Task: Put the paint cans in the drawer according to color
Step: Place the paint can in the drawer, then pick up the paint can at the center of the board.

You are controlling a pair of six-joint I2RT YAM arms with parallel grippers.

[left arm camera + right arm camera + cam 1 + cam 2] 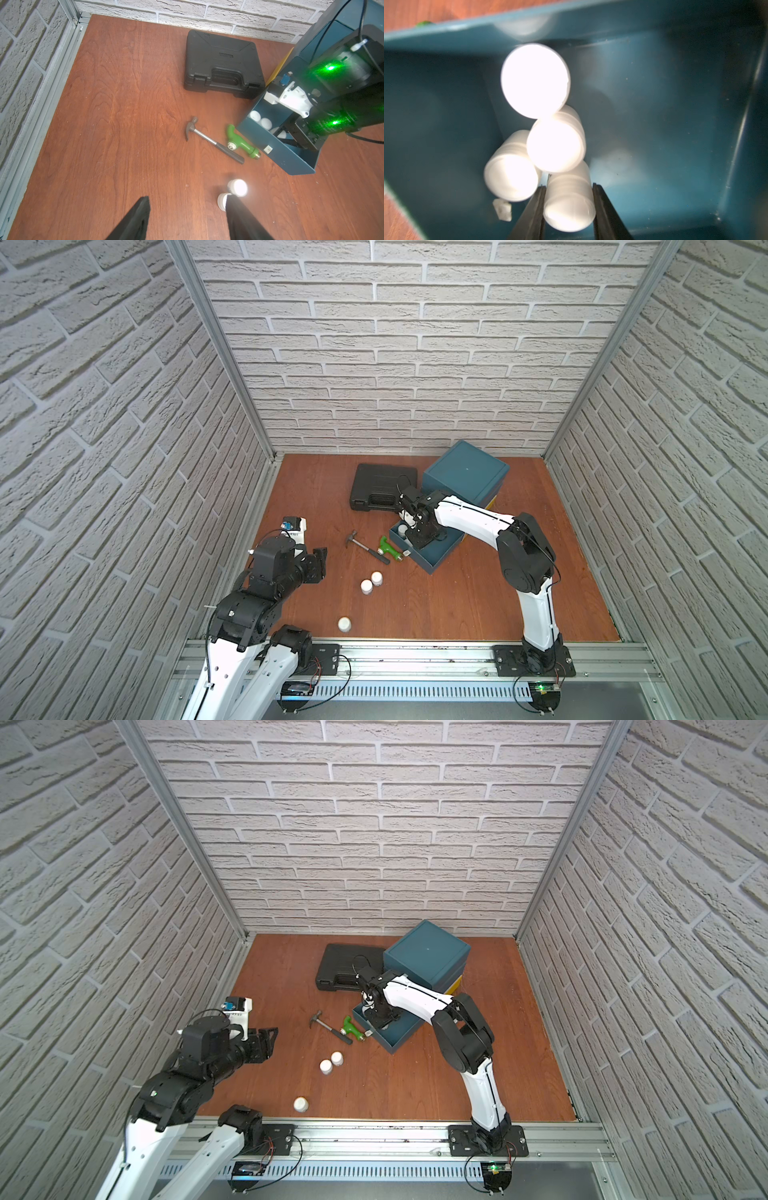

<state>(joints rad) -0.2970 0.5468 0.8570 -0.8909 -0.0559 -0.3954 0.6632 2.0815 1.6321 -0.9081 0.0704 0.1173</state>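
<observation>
Here, right tool [568, 186] gripping 1 white paint can [569, 209], long axis along tool, left tool [187, 198] agape, empty.

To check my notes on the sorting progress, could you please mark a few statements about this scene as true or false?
1. Three white paint cans stand on the table, outside the drawer. True.
2. The left gripper holds a can. False: it is open and empty, above the table.
3. The right gripper is inside the drawer, with a white can between its fingers. True.
4. The hammer lies in the drawer. False: it lies on the table, beside the green toy drill.
5. A magenta can shows in the drawer. False: every can visible there is white.
</observation>
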